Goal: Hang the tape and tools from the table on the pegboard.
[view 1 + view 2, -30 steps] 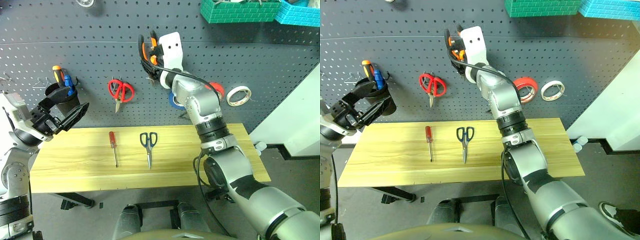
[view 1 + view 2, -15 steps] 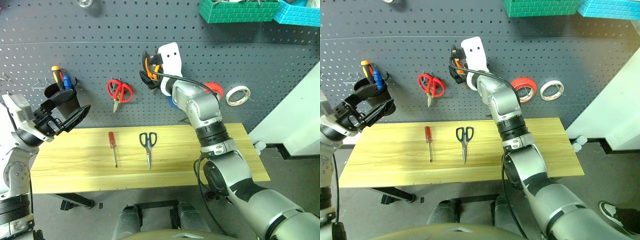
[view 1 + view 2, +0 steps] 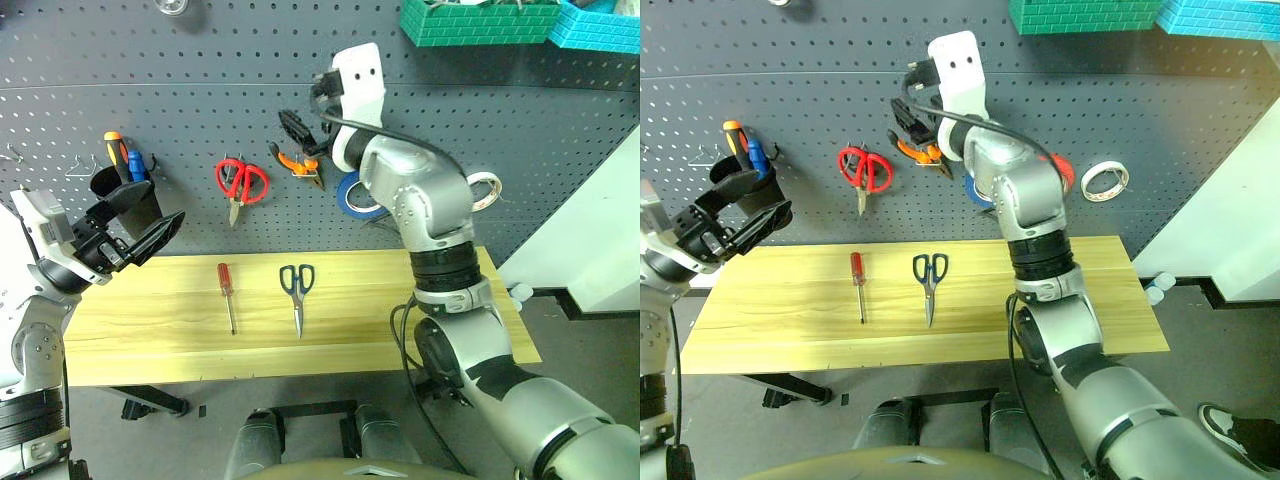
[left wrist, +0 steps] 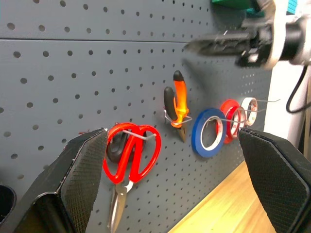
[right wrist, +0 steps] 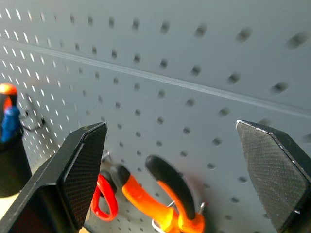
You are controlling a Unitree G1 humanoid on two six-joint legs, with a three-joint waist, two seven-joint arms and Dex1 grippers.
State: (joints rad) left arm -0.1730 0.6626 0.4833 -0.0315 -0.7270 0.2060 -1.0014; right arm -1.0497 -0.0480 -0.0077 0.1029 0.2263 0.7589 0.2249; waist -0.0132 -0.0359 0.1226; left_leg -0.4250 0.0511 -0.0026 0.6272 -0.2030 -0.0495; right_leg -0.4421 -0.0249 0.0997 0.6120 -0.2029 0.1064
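The pliers (image 3: 300,160) hang on a pegboard (image 3: 200,120) hook; the right claw (image 3: 310,110), at their 12 o'clock, gapes empty. The left claw (image 3: 135,235) is wide, idle.

left claw (image 3: 140,232) agape, right claw (image 3: 305,112) agape

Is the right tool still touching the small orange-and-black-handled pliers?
Apart. In the right wrist view the right tool stands open, bare pegboard between its fingers, pliers hanging below them.
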